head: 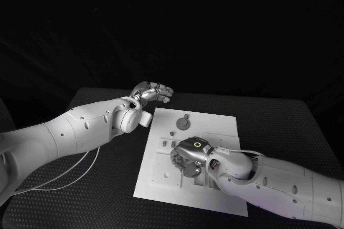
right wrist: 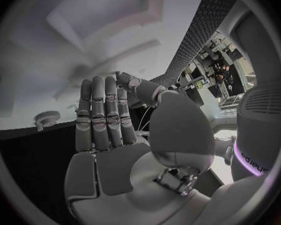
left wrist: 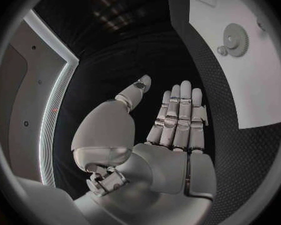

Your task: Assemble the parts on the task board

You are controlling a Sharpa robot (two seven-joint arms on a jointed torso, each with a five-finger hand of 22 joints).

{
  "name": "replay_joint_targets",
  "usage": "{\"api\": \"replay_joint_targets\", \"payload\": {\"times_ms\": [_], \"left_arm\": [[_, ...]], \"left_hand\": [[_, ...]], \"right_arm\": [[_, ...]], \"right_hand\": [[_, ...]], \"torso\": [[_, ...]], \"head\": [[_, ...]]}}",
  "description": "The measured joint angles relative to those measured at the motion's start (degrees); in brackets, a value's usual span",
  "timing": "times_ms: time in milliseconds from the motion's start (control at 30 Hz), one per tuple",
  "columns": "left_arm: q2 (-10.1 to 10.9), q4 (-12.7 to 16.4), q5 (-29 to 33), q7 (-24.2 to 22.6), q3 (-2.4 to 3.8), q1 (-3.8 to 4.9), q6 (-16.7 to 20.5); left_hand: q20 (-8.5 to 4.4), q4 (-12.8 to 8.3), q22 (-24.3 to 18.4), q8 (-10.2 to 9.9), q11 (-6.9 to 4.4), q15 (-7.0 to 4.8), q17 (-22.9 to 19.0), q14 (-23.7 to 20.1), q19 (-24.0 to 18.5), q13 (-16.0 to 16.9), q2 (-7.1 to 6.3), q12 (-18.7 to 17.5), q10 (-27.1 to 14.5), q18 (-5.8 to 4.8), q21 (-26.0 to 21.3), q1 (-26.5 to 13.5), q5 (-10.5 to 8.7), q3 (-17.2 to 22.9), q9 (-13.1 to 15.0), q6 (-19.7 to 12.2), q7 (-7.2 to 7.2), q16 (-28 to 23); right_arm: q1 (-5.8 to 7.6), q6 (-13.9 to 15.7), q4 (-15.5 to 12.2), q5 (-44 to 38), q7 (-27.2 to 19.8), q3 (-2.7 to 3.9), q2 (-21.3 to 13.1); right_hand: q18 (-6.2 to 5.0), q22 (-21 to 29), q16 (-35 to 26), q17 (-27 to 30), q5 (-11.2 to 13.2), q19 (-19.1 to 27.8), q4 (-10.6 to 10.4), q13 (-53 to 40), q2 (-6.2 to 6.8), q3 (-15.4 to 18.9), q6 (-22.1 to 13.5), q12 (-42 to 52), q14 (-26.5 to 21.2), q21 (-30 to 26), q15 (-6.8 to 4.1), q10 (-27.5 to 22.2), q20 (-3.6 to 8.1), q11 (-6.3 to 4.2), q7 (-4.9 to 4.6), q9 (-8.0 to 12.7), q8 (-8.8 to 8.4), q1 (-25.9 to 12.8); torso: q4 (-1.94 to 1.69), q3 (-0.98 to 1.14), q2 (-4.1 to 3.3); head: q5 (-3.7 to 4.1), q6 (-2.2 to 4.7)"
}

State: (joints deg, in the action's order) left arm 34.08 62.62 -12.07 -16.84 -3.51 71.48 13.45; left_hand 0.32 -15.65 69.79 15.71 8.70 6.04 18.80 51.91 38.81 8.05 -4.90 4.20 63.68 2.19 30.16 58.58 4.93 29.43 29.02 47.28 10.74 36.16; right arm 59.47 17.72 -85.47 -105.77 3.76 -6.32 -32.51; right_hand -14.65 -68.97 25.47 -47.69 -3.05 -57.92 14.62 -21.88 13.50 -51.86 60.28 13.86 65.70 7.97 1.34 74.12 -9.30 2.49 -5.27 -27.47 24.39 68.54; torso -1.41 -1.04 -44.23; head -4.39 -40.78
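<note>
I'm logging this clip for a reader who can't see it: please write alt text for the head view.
The robot's right hand reaches over the middle of the white task board on a black table. Its left hand hangs past the board's far left corner, holding nothing. A grey gear sits on the board's far part.

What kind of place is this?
Probably a robotics test bench: a black table carries a white task board with a gear, and both hands, left and right, work there.
</note>
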Motion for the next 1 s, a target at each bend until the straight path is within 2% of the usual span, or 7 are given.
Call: {"api": "replay_joint_targets", "payload": {"times_ms": [267,467,1000], "left_arm": [[-0.02,-0.02,0.00,0.03,0.00,0.00,-0.05],[-0.06,-0.02,0.00,0.05,0.00,0.00,-0.10],[0.01,0.04,0.01,0.11,0.00,0.00,-0.21]], "left_hand": [[0.00,0.00,0.03,0.00,0.00,0.00,0.06,0.00,0.00,-0.05,0.00,0.00,0.00,0.00,0.00,0.00,0.00,0.00,-0.05,0.00,0.00,0.00],[0.02,0.00,0.05,0.00,0.00,0.00,0.06,0.00,0.02,-0.06,0.00,0.00,0.00,0.00,0.00,0.00,0.00,0.00,-0.05,0.00,0.00,0.00],[0.21,0.00,0.04,0.00,0.00,0.00,0.17,0.00,0.21,-0.16,0.00,0.00,0.00,0.00,-0.22,0.00,0.00,0.00,-0.10,0.00,0.00,-0.22]], "right_arm": [[0.04,-0.12,0.38,-0.64,0.07,-0.15,0.34],[0.03,-0.30,0.69,-0.95,0.11,-0.82,0.88],[0.17,-0.84,1.00,-1.27,0.27,-0.97,1.05]], "right_hand": [[0.01,0.00,0.00,-0.05,0.00,0.00,0.00,-0.15,0.00,0.00,-0.01,0.00,0.00,0.00,0.00,0.00,0.00,0.00,-0.01,0.01,0.00,0.00],[0.01,-0.34,0.00,-0.11,0.00,-0.01,0.00,-0.17,0.00,0.00,-0.08,0.03,0.00,0.17,0.00,0.00,0.00,0.00,-0.07,0.04,-0.13,0.00],[0.01,-0.23,-0.47,-0.30,0.00,-0.11,0.00,-0.27,-0.30,0.00,-0.20,-0.45,0.00,0.17,0.00,0.01,-0.08,-0.01,0.01,-0.08,-0.29,-0.30]], "torso": [[0.00,0.02,0.00],[0.01,0.02,-0.01],[-0.02,-0.05,0.02]], "head": [[0.02,-0.18],[0.07,-0.18],[0.26,-0.43]]}}
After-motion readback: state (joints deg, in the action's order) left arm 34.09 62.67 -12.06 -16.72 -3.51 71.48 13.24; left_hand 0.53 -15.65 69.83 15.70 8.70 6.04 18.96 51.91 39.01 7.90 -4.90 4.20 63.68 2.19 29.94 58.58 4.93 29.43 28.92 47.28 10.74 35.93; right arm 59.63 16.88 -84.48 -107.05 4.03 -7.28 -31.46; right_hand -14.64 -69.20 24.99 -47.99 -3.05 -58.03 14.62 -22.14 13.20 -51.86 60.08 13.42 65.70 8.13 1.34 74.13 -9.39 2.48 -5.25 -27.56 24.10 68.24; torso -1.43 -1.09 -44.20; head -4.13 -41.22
